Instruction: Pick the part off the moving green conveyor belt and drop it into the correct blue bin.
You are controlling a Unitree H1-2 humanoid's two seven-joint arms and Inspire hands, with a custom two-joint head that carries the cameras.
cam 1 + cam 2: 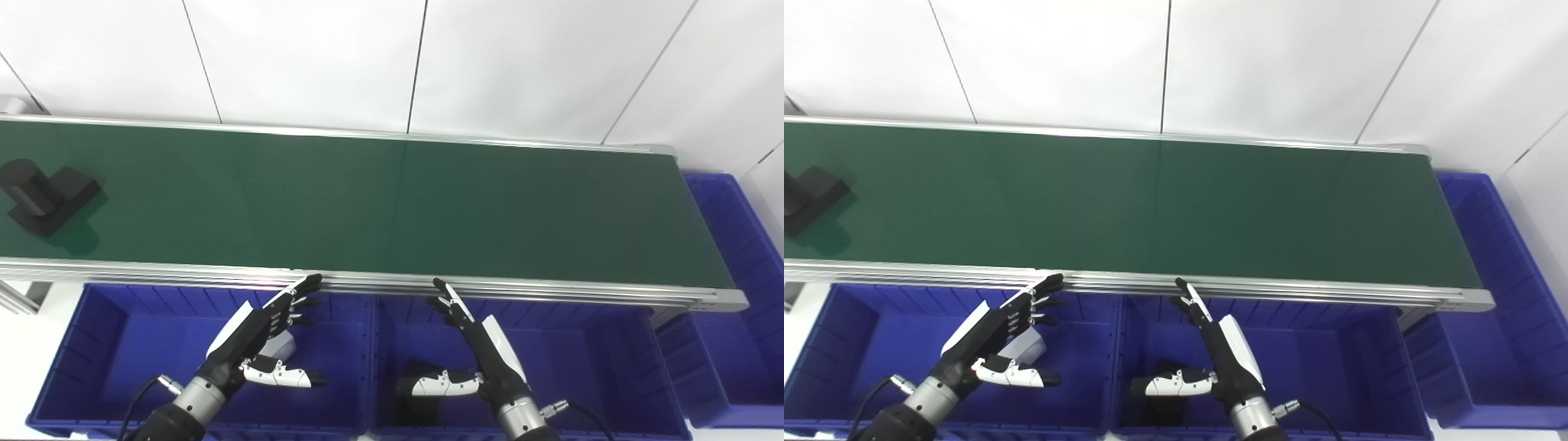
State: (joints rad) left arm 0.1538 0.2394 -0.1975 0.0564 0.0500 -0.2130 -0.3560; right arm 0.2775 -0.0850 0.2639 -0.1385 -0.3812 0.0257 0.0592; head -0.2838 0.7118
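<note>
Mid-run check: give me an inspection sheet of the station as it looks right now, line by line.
Surface: green conveyor belt bare apart from one item at its far left.
Job's things: black part on the belt's left end; blue bins, left bin and middle bin below the near rail, right bin at the belt's right end.
Clutter: white piece in the left bin; dark object in the middle bin, mostly hidden.
Hands: left hand and right hand open, empty, over the bins.
Cables: black cables at both wrists.
Surroundings: white panelled wall.
</note>
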